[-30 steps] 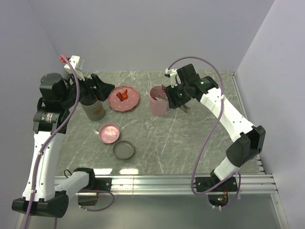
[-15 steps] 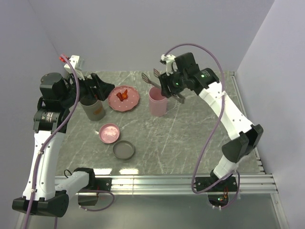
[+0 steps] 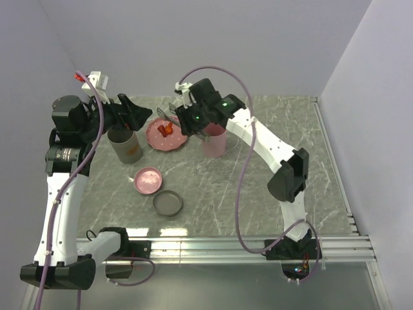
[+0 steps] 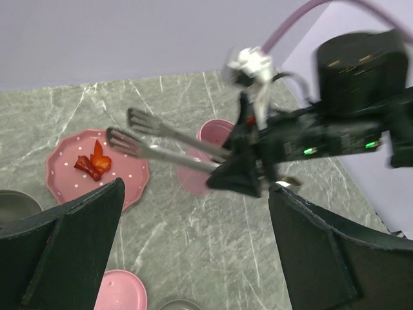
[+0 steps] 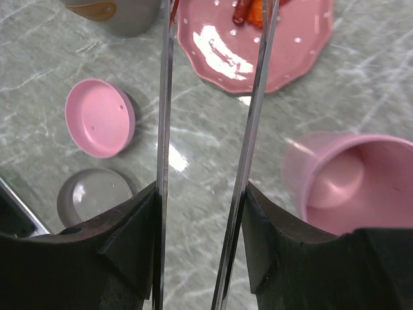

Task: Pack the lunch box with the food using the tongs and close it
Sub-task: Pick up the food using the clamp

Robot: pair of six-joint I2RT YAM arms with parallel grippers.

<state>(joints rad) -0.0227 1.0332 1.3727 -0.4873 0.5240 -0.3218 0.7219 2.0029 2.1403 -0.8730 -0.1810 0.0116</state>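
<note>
**Right arm bringing the tongs over to the plate**

Compared with a second ago, the right gripper is sitting a lot further left. It's off the pink tub and up beside the pink dotted plate, and the tongs are coming along with it.

From the top, the food is lying on that plate. The left gripper is hovering over the gray container.

In the left wrist view its fingers are spread wide, gripping nothing. The tong tips are hanging above the food, not touching it.

In the right wrist view the pads are pinching both tong arms from outside, with the arms standing apart. The tub is looking empty.

My take: I'd be straddling one strip with the tips, then lowering almost onto the plate. Squeeze slowly so the piece isn't squirting out sideways.
</note>
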